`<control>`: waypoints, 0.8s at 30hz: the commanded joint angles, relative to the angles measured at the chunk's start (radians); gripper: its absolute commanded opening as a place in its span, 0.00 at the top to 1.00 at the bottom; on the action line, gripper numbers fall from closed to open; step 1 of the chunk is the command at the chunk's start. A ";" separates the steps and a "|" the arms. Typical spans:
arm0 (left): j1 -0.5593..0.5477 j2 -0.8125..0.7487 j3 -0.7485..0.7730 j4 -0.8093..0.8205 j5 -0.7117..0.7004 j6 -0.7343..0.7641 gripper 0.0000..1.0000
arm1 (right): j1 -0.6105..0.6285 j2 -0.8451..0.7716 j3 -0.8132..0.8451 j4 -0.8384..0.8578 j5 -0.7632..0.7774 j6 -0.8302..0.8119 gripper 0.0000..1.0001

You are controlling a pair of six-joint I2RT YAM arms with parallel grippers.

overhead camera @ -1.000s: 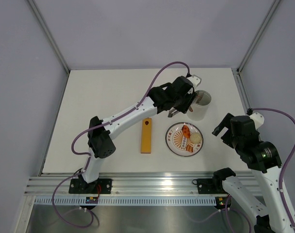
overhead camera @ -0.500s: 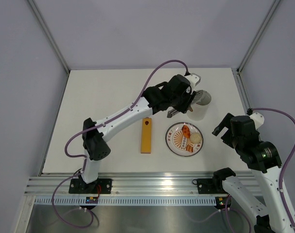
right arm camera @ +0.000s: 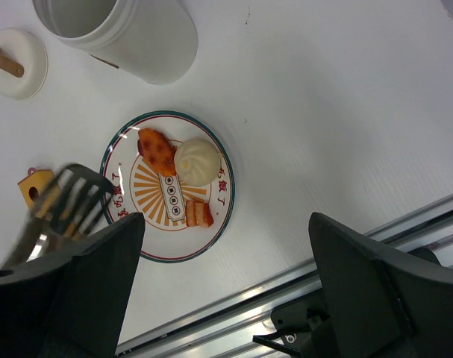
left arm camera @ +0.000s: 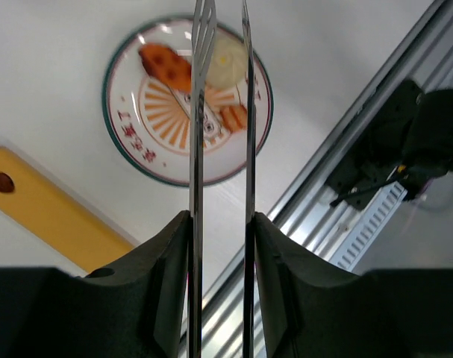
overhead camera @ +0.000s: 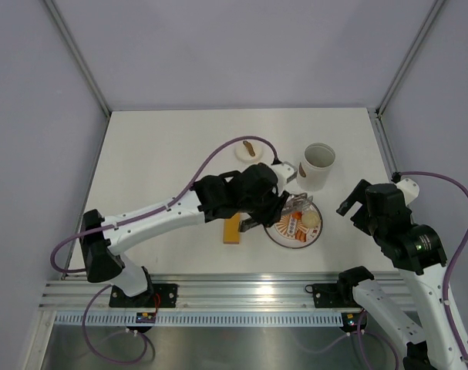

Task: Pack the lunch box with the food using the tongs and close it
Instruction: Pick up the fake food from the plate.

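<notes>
On the desk [overhead camera: 156,169] there is one lunch box [overhead camera: 318,166], one round white lid [overhead camera: 249,150] with a brown handle, one patterned plate [overhead camera: 308,240], one orange bar [overhead camera: 232,231] and one pair of tongs [left arm camera: 197,149]. The plate holds three pieces of food: an orange-red piece [right arm camera: 156,151], a pale bun [right arm camera: 198,162] and a small orange-brown piece [right arm camera: 198,214]. The lunch box stands upright and open behind the plate. Its lid lies apart to its left, and what is inside the box cannot be made out. The left tool [left arm camera: 221,220] is clamped on the tongs from outside. Only the left wrist view shows the tongs' two arms held with a gap between them and reaching over the plate around the bun; whether they touch any food cannot be told. That view shows neither lunch box nor lid, while the top and right wrist views show both. The right wrist view shows the tongs' slotted tip clearly, at the plate's edge. From above, the left arm covers part of the bar. The right tool [right arm camera: 227,224] stands wide apart to the right of the plate, holding nothing.
</notes>
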 commanded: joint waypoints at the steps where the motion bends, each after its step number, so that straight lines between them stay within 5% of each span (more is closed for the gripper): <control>1: -0.042 -0.015 -0.102 0.016 0.057 -0.063 0.60 | 0.002 0.002 0.025 0.020 0.030 -0.003 0.01; 10: -0.089 0.031 -0.173 0.033 0.083 -0.129 0.55 | 0.003 0.000 0.028 0.015 0.025 0.000 0.01; 24: -0.111 0.161 -0.033 -0.064 -0.015 -0.233 0.48 | 0.003 -0.029 0.031 -0.008 0.024 0.004 0.00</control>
